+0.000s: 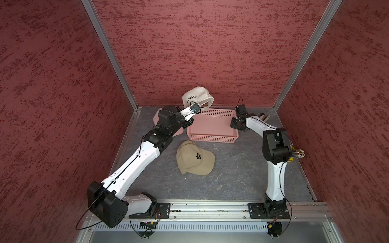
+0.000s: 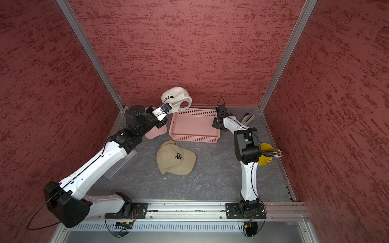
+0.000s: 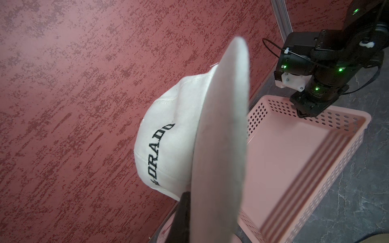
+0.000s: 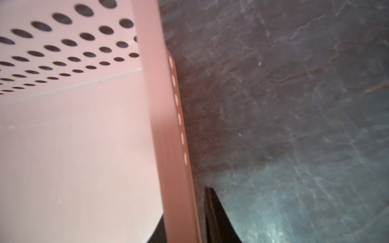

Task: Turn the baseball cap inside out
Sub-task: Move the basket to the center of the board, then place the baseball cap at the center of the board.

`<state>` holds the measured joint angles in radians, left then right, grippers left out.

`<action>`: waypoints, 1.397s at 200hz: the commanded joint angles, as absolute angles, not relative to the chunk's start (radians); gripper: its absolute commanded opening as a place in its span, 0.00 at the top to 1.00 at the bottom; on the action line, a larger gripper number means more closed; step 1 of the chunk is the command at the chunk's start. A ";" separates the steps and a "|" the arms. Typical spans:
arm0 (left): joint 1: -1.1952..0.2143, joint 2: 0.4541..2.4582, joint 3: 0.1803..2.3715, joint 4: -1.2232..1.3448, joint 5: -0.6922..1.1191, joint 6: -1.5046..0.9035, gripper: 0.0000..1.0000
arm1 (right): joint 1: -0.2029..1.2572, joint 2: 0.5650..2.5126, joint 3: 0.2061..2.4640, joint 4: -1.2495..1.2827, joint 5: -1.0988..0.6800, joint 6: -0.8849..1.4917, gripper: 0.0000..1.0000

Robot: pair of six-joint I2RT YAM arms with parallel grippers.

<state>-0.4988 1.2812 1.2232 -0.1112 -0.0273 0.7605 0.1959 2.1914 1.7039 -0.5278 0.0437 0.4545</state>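
white fabric brim (image 3: 223,136) sat clamped in the left pincer (image 3: 193,210), which held the white cap (image 1: 196,95) aloft by the far corner of the pink basket (image 1: 212,137), forearm stretched forward, wrist pitched up. the crown (image 3: 168,130) looked soft and light, the brim stiff; i'd push the crown through from its rear opening. the right pincer (image 4: 185,221) bracketed the basket wall, elbow bent; pinching or not, i couldn't tell. a tan cap (image 1: 194,157) lay on the bench (image 1: 231,172).

Top views look steeply down; close wrist views share the basket (image 3: 263,113).
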 commanded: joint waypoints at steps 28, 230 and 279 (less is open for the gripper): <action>-0.491 1.302 1.237 -0.078 -0.014 0.751 1.00 | 0.210 2.342 1.935 -0.483 0.009 0.561 0.81; -0.580 1.576 1.133 0.553 -0.105 1.193 1.00 | 0.260 1.412 1.246 -0.510 -0.178 0.619 0.34; -0.590 1.695 1.025 0.917 -0.159 1.293 1.00 | 0.401 1.253 1.151 -0.378 -0.220 0.840 0.35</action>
<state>-0.5755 1.7069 1.0576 0.6621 -0.1135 1.2301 0.3740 1.2991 1.2079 -0.4862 -0.1936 0.6964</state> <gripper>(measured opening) 0.074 0.648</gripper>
